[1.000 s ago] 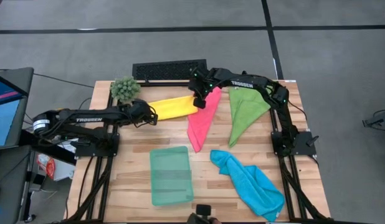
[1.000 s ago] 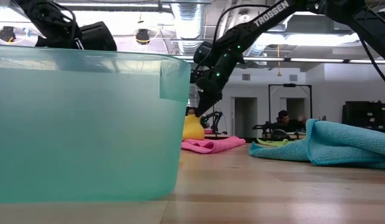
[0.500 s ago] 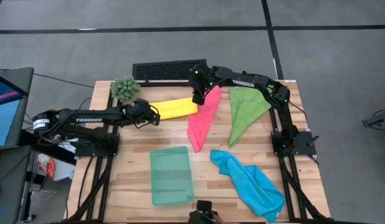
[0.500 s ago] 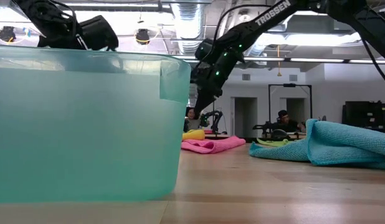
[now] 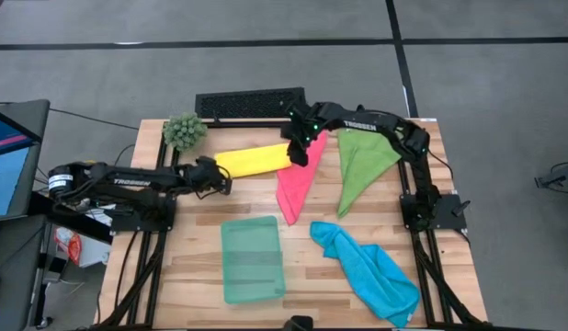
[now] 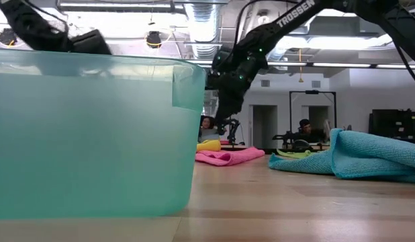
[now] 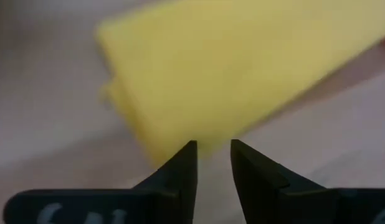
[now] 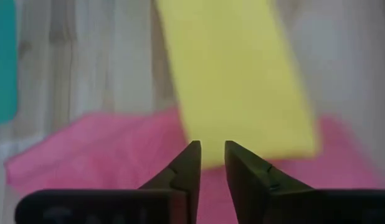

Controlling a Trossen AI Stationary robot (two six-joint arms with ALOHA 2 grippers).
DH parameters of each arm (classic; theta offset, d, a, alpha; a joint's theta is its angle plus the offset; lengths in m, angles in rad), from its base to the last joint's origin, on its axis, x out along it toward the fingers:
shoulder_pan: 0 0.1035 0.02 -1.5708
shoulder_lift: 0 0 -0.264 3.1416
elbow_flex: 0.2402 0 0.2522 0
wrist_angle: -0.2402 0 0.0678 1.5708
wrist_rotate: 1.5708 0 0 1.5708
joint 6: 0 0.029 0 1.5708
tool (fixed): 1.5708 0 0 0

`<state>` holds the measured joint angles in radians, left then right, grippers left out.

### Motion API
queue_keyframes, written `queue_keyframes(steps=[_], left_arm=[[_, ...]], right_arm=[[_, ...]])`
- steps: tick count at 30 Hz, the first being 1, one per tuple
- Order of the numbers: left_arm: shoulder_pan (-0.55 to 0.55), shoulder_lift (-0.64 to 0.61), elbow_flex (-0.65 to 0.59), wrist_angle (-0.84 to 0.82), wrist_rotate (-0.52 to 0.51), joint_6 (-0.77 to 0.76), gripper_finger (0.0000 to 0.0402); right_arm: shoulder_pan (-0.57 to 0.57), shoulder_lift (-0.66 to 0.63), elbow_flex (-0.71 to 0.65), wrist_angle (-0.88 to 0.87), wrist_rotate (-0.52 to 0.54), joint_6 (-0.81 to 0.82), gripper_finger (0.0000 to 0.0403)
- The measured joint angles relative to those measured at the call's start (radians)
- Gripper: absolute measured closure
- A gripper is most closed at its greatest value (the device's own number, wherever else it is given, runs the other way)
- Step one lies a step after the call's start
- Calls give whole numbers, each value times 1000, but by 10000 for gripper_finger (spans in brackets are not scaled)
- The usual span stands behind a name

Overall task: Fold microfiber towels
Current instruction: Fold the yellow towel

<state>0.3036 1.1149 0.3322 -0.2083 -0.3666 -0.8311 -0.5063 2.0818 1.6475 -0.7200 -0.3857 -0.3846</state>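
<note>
The yellow towel (image 5: 252,160), folded into a long strip, lies flat at the table's far middle, and its right end rests on the pink towel (image 5: 298,184). My left gripper (image 5: 226,180) stands open just off the strip's left end (image 7: 149,118), with nothing between its fingers (image 7: 213,155). My right gripper (image 5: 299,155) hangs open over the strip's right end (image 8: 255,134) and the pink towel (image 8: 86,149), holding nothing. The green towel (image 5: 362,170) lies at the far right. The blue towel (image 5: 367,267) lies crumpled at the near right.
A pale teal tray (image 5: 252,259) stands at the near middle and fills the low view's left (image 6: 93,134). A spiky green plant ball (image 5: 184,131) sits at the far left. A black slatted block (image 5: 249,103) lies along the far edge. Bare wood shows at the near left.
The yellow towel's right end, bunched up under my right gripper a second ago, has dropped and now lies flat on the pink towel. My right gripper has let it go and stays above it. My left gripper has sunk and drawn back a little toward the near left.
</note>
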Motion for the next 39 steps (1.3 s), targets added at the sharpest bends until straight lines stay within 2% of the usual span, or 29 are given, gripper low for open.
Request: queue_keyframes(steps=[6, 12, 18, 22, 25, 28, 33, 39], left_arm=[[-62, -2, -72, -1, -12, -129, 361], [-174, -7, -88, -13, -12, -251, 393], [-296, -68, -59, -36, 11, -419, 400], [-326, -150, 20, -14, -205, -337, 401], [-293, -166, 49, -22, -297, -219, 401], [-204, -143, 47, -53, -313, -171, 401], [-77, -42, 37, -9, -279, -108, 401], [-17, 110, 37, 112, -206, 31, 401]], right_arm=[[9, 2, -70, -7, 2, 32, 316], [17, 1, -70, 28, -6, 45, 317], [51, -1, -70, 112, -4, 64, 317], [77, -1, -70, 151, 25, 65, 317], [83, -1, -70, 164, 25, 85, 317], [78, -1, -70, 159, 25, 109, 317], [79, -1, -69, 148, 24, 119, 317], [78, -1, -69, 145, 24, 153, 317]])
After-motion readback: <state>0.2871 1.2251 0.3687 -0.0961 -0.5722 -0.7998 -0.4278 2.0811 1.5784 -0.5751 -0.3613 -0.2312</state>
